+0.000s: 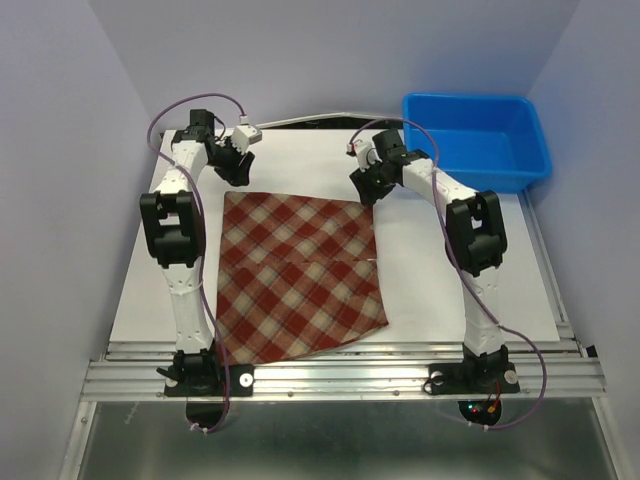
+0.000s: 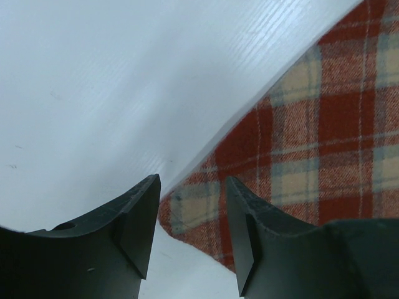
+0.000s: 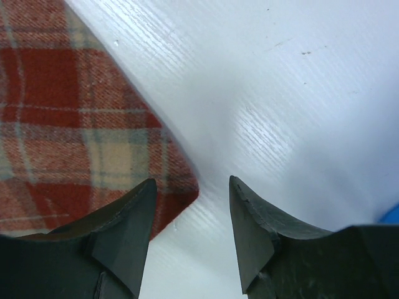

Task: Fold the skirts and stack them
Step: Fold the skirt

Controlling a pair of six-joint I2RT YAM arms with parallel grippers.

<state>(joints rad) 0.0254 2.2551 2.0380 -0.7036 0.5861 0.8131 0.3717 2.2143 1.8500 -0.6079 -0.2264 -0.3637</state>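
Observation:
One plaid skirt [image 1: 298,275] in red, dark red and cream lies flat on the white table. My left gripper [image 1: 236,178] is open just above its far left corner; the left wrist view shows that corner [image 2: 199,205] between the fingers [image 2: 140,218]. My right gripper [image 1: 368,188] is open above the far right corner; the right wrist view shows that corner [image 3: 181,193] beside the left finger [image 3: 124,230], between the tips. Neither gripper holds cloth.
A blue plastic bin [image 1: 476,140] stands at the back right, beyond the right arm. The white tabletop [image 1: 450,290] runs to the right of the skirt. A metal rail [image 1: 340,375] lines the near edge by the arm bases.

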